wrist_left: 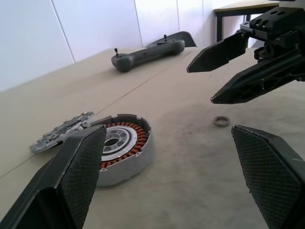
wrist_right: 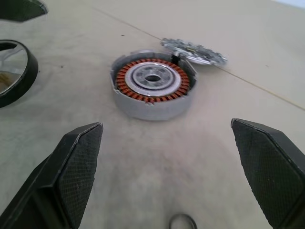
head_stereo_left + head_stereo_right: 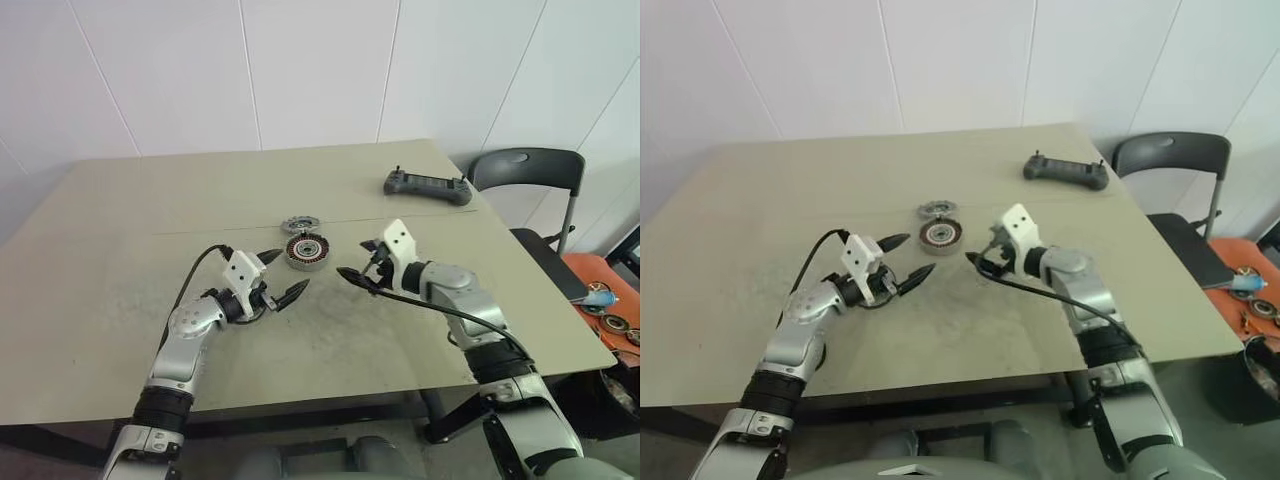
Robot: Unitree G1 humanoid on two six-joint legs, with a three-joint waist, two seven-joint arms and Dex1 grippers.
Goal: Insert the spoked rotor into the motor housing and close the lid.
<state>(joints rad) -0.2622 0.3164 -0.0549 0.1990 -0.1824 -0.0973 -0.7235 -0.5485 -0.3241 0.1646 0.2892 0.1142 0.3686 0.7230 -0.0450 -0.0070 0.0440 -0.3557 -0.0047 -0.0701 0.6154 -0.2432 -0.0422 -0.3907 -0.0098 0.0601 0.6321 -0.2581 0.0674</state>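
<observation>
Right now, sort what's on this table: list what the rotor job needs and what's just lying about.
For the job:
- spoked rotor, lying by the left gripper
- motor housing, windings facing up
- left gripper and right gripper, both open

Lying about:
- black controller
- small ring
- chair

right gripper (image 2: 167, 176): fingers standing wide apart | motor housing (image 2: 153, 90): sitting on table (image 2: 71, 109), copper windings facing up | spoked rotor (image 2: 194, 51): lying by left gripper, apart from housing

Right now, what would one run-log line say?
left gripper open | right gripper open | spoked rotor by left gripper | nothing held
</observation>
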